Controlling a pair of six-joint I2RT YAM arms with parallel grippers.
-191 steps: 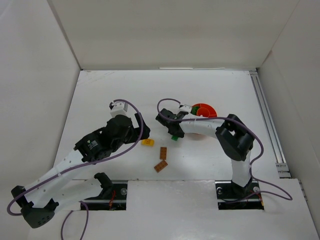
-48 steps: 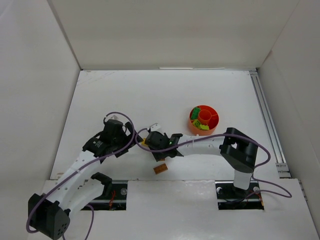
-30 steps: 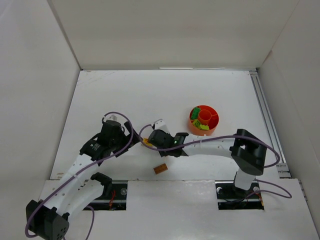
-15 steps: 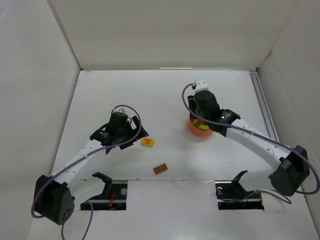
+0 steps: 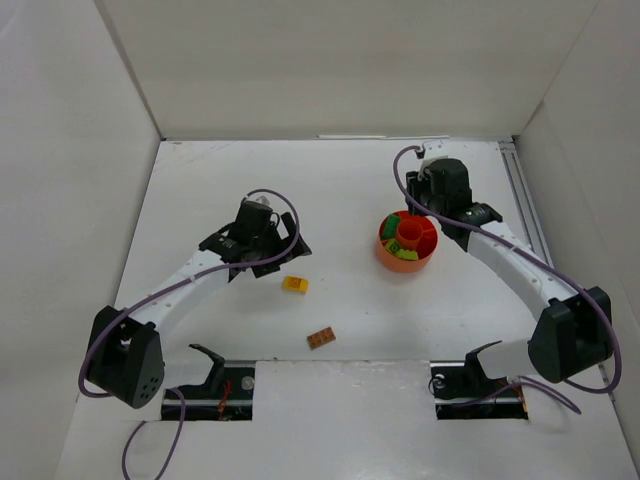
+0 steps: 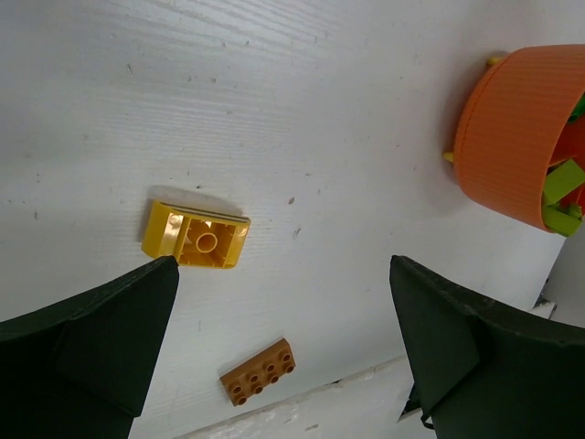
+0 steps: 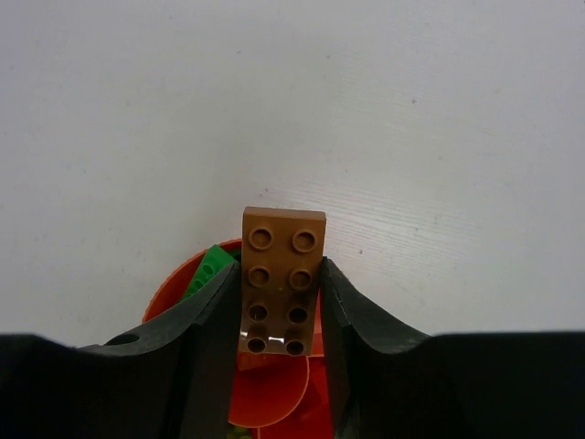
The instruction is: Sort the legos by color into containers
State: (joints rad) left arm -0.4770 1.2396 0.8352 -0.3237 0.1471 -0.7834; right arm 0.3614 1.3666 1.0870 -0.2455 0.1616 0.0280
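My right gripper (image 7: 279,302) is shut on a brown lego (image 7: 282,274), a flat brick with studs facing the camera, held above the far rim of the orange-red bowl (image 7: 169,288). A green lego (image 7: 212,265) lies in the bowl. In the top view the bowl (image 5: 384,252) holds green and lime legos, with the right gripper (image 5: 425,200) at its far side. The left gripper (image 6: 281,274) hangs open and empty over the table. A yellow lego (image 6: 196,235), upside down, lies near its left finger, and a second brown lego (image 6: 259,371) lies nearer the front edge.
White walls enclose the table on the left, back and right. A metal rail (image 5: 530,240) runs along the right side. The two arm bases (image 5: 225,385) sit in cutouts at the near edge, close to the loose brown lego (image 5: 321,338).
The right gripper has moved with the brown lego from over the bowl toward its far right rim. The left gripper has shifted slightly farther and to the right, staying open.
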